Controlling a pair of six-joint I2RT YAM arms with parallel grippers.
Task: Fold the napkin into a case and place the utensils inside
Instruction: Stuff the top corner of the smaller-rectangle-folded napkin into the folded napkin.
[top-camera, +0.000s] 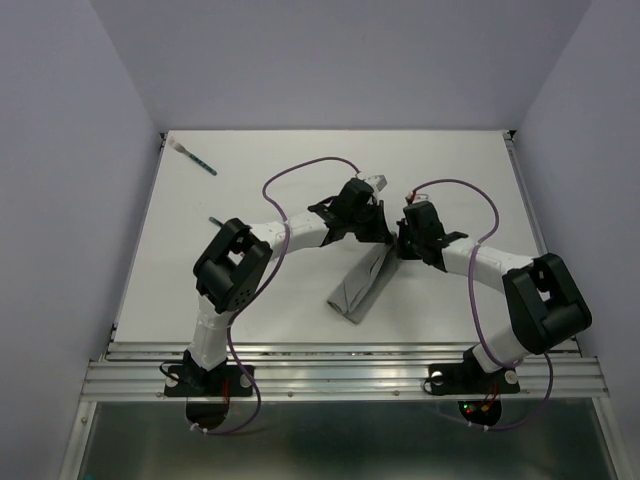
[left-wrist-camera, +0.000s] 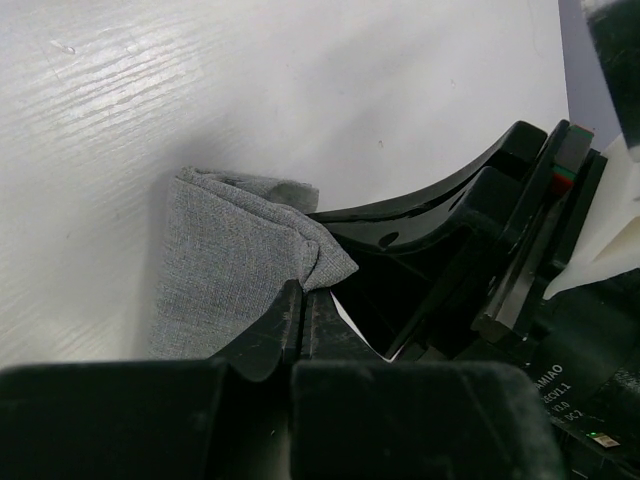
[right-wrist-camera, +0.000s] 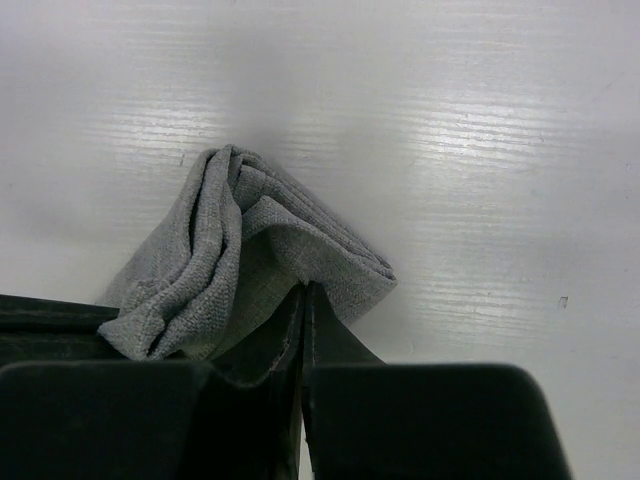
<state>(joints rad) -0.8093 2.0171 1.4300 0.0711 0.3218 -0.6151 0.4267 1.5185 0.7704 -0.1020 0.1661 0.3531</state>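
The grey napkin (top-camera: 358, 287) lies folded into a narrow strip in the middle of the table, its far end lifted between both grippers. My left gripper (left-wrist-camera: 303, 292) is shut on one corner of the cloth (left-wrist-camera: 225, 270), with the right arm's black body (left-wrist-camera: 470, 270) close beside it. My right gripper (right-wrist-camera: 305, 292) is shut on the bunched folds (right-wrist-camera: 240, 235) of the same end. From above, the left gripper (top-camera: 381, 240) and right gripper (top-camera: 399, 246) nearly touch. One teal-handled utensil (top-camera: 198, 160) lies at the far left corner. A short dark piece (top-camera: 215, 219) shows beside the left arm's elbow.
The white table (top-camera: 260, 160) runs back to pale walls. Purple cables (top-camera: 320, 165) loop over both arms. A metal rail (top-camera: 340, 375) holding the two bases runs along the near edge.
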